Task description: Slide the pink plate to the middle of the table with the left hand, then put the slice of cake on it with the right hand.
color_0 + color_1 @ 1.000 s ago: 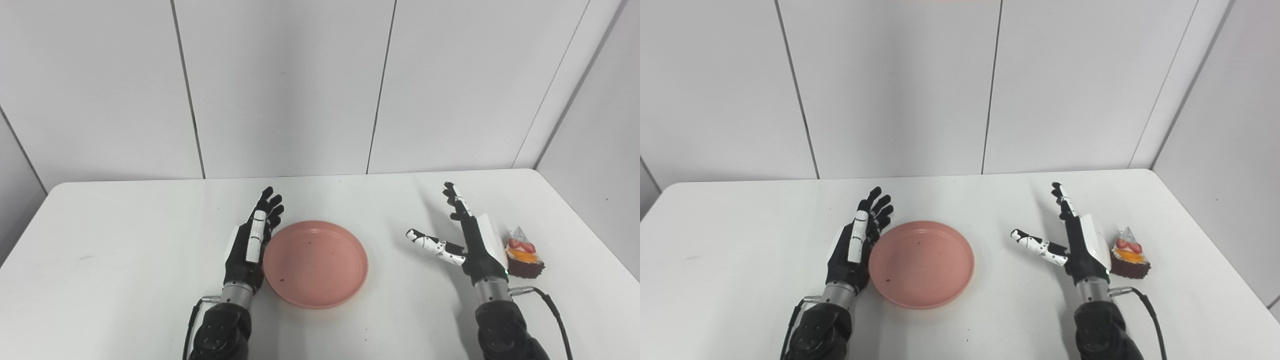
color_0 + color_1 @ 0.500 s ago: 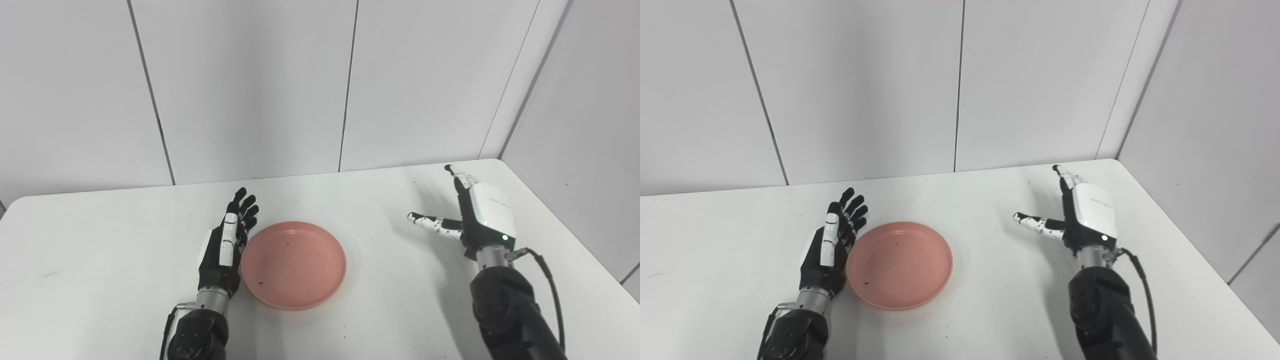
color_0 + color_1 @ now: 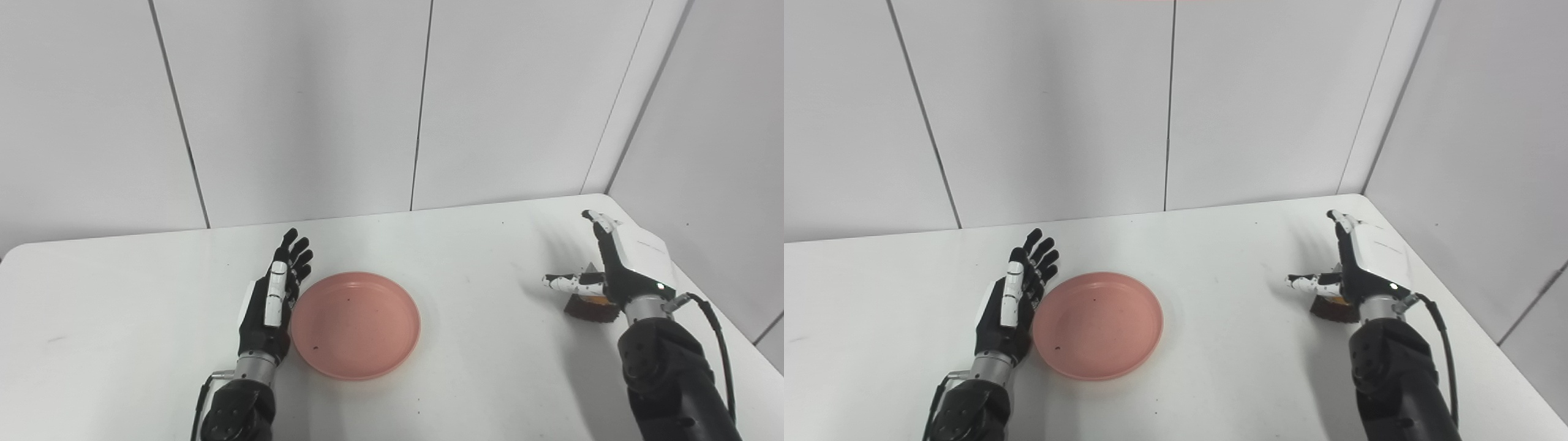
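The pink plate (image 3: 355, 324) lies flat near the middle of the white table (image 3: 465, 257). My left hand (image 3: 272, 300) stands on edge against the plate's left rim, fingers straight and apart, holding nothing. My right hand (image 3: 615, 269) hovers open over the slice of cake (image 3: 589, 306) at the right side, thumb stretched to the left above it. Only the cake's dark chocolate base and a bit of orange topping show below the palm; it also shows in the right eye view (image 3: 1334, 308). The hand's fingers are not closed on the cake.
The table's right edge (image 3: 729, 324) runs close behind the cake and my right arm (image 3: 667, 380). White wall panels stand behind the table's far edge. A cable (image 3: 713, 324) loops from the right wrist.
The camera has panned right. My right hand rose, moved right over the cake and now covers most of it. The left hand and the plate have not moved.
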`<action>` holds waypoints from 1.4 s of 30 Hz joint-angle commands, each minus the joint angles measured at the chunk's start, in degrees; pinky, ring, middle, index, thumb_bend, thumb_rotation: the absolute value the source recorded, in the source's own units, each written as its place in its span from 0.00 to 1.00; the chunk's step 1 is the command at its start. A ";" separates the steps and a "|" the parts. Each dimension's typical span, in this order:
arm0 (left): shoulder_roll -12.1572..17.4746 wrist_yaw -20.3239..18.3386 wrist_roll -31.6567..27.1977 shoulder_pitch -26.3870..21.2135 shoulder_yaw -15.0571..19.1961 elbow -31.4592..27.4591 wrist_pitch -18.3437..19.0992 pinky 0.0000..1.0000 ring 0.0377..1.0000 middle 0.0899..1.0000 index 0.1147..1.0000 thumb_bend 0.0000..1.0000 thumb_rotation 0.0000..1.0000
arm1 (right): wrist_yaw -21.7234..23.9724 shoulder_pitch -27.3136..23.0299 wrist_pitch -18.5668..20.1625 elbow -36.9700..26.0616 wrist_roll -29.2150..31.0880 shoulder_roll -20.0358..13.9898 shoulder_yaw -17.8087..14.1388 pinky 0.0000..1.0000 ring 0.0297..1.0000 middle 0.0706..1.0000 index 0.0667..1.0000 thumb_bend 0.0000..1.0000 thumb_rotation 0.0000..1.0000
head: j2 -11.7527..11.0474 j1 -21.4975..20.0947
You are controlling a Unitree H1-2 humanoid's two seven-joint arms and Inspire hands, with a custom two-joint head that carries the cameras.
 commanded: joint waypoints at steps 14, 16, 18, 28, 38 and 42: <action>1.56 -0.59 0.00 4.39 0.60 3.43 -1.57 0.95 0.93 0.94 0.92 0.65 1.00 | -0.24 -1.47 0.11 7.84 3.72 -4.39 -0.14 0.89 0.89 0.90 0.87 1.00 0.49 | 0.22 0.06; 1.55 -0.41 0.18 4.35 0.57 3.57 -1.72 0.95 0.94 0.94 0.92 0.65 1.00 | -0.81 -1.76 0.03 9.16 5.40 -4.65 0.19 0.86 0.90 0.91 0.87 1.00 0.49 | 0.28 0.13; 1.39 -0.11 0.16 4.37 0.67 3.38 -1.47 0.95 0.93 0.93 0.92 0.65 1.00 | -1.17 -1.99 0.04 10.03 6.89 -4.48 0.12 0.83 0.92 0.92 0.86 1.00 0.43 | 0.26 0.18; 1.23 -0.21 -0.01 4.51 0.82 2.53 -0.22 0.94 0.93 0.93 0.92 0.63 1.00 | -6.00 -2.26 -2.19 13.53 12.13 -6.51 3.34 0.57 0.66 0.73 0.71 0.79 0.08 | 0.30 0.41; 1.27 -0.15 0.45 4.31 0.58 3.07 -0.92 0.94 0.93 0.93 0.92 0.63 1.00 | -15.67 -1.67 -3.74 12.87 17.39 -4.56 2.15 0.19 0.23 0.43 0.46 0.53 0.00 | 0.38 0.68; 1.03 -0.18 0.22 4.43 0.71 2.72 -0.35 0.94 0.93 0.93 0.92 0.63 1.00 | -20.21 -1.81 -5.69 13.13 19.84 -3.35 1.09 0.22 0.25 0.36 0.47 0.52 0.00 | 0.44 1.14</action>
